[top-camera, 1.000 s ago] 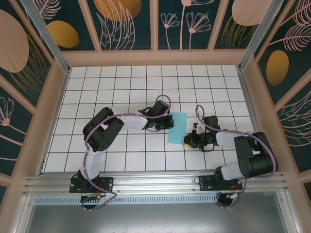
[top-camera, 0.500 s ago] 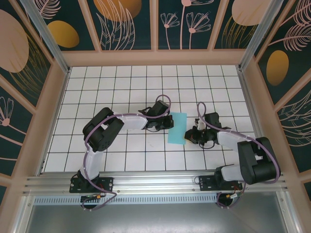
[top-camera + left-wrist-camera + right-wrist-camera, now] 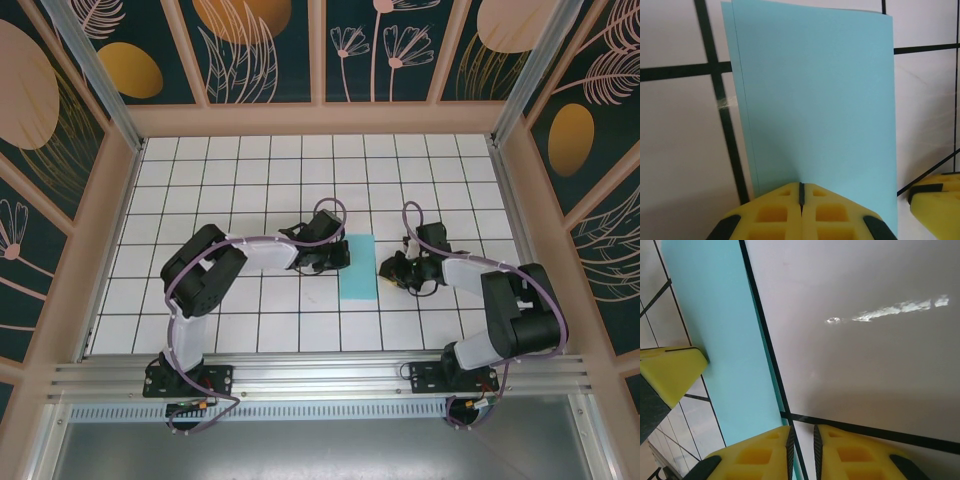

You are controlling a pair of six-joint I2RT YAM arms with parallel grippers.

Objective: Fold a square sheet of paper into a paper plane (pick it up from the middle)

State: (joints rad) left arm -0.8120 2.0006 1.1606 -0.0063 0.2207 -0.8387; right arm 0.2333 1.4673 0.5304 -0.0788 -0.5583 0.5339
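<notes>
Built as 2 matching arms. Bolts the left arm (image 3: 205, 275) to a black left base plate (image 3: 186, 379) at 7 o'clock of the overhead view, the right arm (image 3: 515, 320) to a black right base plate (image 3: 449, 377) at 5 o'clock. Alternates bulky, rounded black joint housings with smooth white link shells. Carries a lilac cable (image 3: 177, 338) along each arm, slack in loops near the wrist and below the base. Finishes in compact black wrist blocks. Wears bright yellow fingers on the left gripper (image 3: 801, 187) and the right gripper (image 3: 802, 432): blunt wedges, moulded with a grid of rectangular pockets, edged at the outer corners with dark grey-black strips.
</notes>
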